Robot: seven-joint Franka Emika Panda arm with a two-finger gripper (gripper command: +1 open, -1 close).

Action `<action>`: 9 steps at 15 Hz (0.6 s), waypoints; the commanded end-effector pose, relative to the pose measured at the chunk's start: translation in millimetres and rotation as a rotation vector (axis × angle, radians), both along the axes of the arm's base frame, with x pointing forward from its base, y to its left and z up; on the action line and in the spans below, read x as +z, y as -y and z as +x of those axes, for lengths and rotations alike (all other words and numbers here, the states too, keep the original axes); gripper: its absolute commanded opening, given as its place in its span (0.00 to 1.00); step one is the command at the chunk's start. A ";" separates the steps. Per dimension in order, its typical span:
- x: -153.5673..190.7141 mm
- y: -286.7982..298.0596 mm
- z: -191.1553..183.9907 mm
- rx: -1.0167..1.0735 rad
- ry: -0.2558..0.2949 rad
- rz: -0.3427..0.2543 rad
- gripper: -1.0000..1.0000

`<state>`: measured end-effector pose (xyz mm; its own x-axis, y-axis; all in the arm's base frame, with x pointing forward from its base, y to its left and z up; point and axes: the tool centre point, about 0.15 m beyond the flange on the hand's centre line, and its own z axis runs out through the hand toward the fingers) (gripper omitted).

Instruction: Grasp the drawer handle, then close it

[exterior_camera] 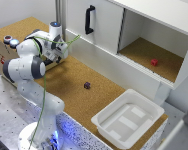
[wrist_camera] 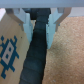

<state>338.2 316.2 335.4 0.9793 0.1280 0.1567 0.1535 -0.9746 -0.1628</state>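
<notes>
The drawer handle (wrist_camera: 36, 47) is a small black bar on a pale drawer (wrist_camera: 11, 52) front with a blue pattern. The gripper (wrist_camera: 41, 27) has both fingers closed around it. The desk (exterior_camera: 69, 80) is brown cork, beside a white cabinet (exterior_camera: 109, 25).

Rough cork worktop (exterior_camera: 69, 80), glossy plastic tray (exterior_camera: 128, 119)

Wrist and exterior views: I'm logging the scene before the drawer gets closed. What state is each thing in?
Robot gripper: fingers straddle the short black drawer handle, clamped on it.
Pale beige wooden drawer: open or shut, cannot tell.
White cabinet door with long black bar handle: closed.
Cork-lined cabinet shelf: holds a small red object.
White plastic tray: empty.
</notes>
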 end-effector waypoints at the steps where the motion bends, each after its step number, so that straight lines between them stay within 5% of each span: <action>1: -19.4 -33.6 -20.5 0.007 -0.027 0.009 1.00; 9: 79.8 4.3 -42.4 -0.085 0.150 0.027 1.00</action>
<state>328.6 336.7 354.6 0.9764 0.0901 0.1962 0.1257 -0.9761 -0.1773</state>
